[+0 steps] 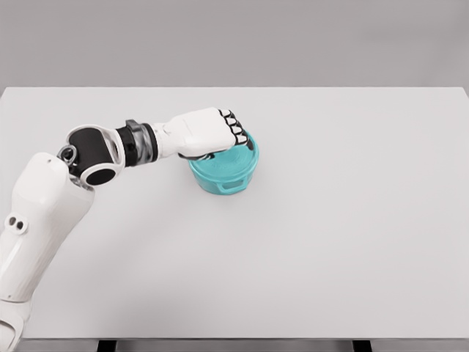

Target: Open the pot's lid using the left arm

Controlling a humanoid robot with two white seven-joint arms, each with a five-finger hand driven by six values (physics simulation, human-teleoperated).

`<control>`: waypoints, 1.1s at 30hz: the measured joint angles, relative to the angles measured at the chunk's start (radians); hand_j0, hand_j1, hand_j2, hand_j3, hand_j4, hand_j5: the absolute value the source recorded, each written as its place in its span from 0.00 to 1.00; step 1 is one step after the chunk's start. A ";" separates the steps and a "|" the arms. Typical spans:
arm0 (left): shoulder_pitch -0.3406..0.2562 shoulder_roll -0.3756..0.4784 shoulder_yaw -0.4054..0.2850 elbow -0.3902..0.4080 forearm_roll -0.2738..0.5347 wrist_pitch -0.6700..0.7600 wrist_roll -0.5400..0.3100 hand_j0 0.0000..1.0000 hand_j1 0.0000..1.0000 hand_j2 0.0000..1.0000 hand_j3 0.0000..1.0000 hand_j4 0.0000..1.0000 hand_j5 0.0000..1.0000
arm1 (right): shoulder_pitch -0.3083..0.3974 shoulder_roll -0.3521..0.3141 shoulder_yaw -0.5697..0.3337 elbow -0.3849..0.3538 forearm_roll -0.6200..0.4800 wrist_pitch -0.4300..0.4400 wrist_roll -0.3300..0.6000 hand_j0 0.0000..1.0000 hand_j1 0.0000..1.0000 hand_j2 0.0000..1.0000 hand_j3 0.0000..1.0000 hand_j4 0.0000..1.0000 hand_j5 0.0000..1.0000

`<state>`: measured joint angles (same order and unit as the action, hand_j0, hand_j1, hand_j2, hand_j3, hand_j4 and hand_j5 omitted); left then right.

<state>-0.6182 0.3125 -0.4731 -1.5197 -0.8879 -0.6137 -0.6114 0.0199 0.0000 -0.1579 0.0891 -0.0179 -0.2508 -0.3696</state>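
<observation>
Teal pot (223, 172) on white table (330, 235), left hand (209, 132) covering lid.

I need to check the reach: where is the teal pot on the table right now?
In the head view the teal pot sits on the white table, slightly left of centre and toward the far side, directly under the left hand, whose curled fingers cover its top.
</observation>
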 measured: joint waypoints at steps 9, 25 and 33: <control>-0.002 0.000 0.001 0.018 -0.002 0.000 0.000 0.76 0.76 0.76 0.76 0.76 0.76 | 0.000 0.000 0.000 0.000 0.000 0.000 0.000 1.00 1.00 1.00 1.00 1.00 1.00; -0.012 -0.003 0.000 0.044 -0.004 0.000 0.000 0.69 0.69 0.69 0.69 0.69 0.69 | 0.000 0.000 0.000 0.000 0.000 0.000 0.000 1.00 1.00 1.00 1.00 1.00 1.00; -0.009 -0.003 0.000 0.046 -0.005 0.000 0.000 0.64 0.64 0.64 0.64 0.64 0.64 | 0.000 0.000 0.000 0.000 0.000 0.000 0.000 1.00 1.00 1.00 1.00 1.00 1.00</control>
<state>-0.6274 0.3096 -0.4733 -1.4742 -0.8925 -0.6137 -0.6114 0.0199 0.0000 -0.1581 0.0890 -0.0178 -0.2504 -0.3696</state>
